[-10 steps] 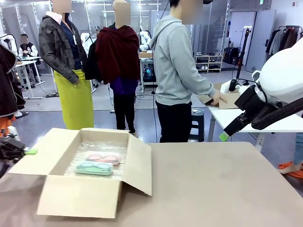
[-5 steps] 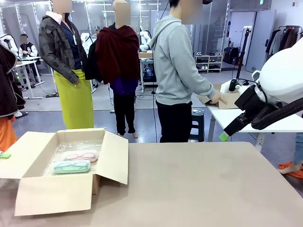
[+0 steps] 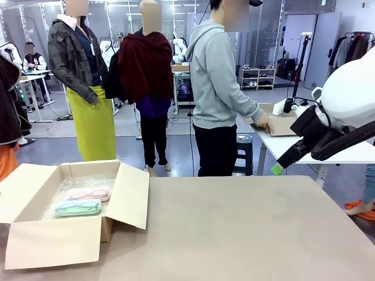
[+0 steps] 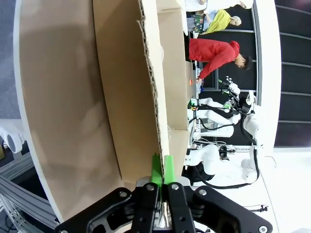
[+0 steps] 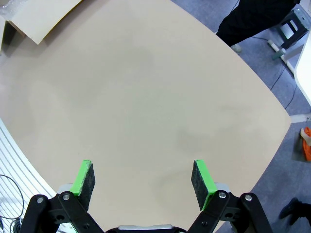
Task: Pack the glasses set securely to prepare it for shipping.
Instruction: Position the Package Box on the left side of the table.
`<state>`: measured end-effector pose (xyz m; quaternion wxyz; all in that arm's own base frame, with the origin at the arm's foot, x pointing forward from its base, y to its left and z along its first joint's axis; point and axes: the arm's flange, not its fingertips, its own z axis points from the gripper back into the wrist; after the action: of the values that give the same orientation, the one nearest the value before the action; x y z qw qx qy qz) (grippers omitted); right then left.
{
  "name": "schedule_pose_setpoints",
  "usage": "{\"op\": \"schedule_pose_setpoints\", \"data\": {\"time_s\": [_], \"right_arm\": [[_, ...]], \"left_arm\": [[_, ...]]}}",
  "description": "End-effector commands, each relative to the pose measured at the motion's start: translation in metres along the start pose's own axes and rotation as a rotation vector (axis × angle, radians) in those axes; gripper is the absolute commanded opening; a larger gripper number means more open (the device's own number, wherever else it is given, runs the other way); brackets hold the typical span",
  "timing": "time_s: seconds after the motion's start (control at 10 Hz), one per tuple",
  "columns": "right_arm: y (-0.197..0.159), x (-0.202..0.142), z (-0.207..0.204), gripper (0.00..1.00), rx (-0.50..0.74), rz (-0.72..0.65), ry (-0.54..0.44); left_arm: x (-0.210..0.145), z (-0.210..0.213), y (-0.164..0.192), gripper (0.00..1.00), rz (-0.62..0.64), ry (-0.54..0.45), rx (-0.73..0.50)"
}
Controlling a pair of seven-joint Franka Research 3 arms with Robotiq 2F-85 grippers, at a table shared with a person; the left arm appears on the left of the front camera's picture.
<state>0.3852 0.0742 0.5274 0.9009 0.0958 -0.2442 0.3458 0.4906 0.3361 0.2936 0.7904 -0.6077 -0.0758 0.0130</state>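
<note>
Cardboard box, open, brown, holding pale pink flat case & mint green flat case on bubble wrap: prob light, rigid, slick, so best pinched across short sides; left gripper clamped on box flap edge, right gripper spread wide, empty

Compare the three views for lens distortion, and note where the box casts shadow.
Front view: lines look straight; the box shades the table under and beside its right flap. Left wrist view: the table edge bows strongly, and a soft shadow lies beside the flap pinched in the left tool. Right wrist view: the table bulges like a dome beyond the open right tool.
</note>
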Motion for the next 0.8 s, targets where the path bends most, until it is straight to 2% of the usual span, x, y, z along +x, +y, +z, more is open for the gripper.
{"op": "schedule_pose_setpoints", "data": {"time_s": [0.0,0.5,0.6,0.7], "right_arm": [[0.0027,0.0033,0.0013,1.0,-0.003,-0.02,0.013],[0.0027,0.0033,0.0013,1.0,-0.003,-0.02,0.013],[0.0027,0.0033,0.0013,1.0,-0.003,-0.02,0.013],[0.0027,0.0033,0.0013,1.0,-0.003,-0.02,0.013]], "left_arm": [[-0.0006,-0.0022,0.0007,0.02,0.004,0.003,-0.002],[0.0007,-0.0022,0.0008,0.02,0.0,0.003,-0.003],[0.0025,0.0016,-0.0018,0.39,-0.003,0.007,0.032],[0.0017,0.0033,-0.0021,0.39,-0.001,0.011,0.041]]}}
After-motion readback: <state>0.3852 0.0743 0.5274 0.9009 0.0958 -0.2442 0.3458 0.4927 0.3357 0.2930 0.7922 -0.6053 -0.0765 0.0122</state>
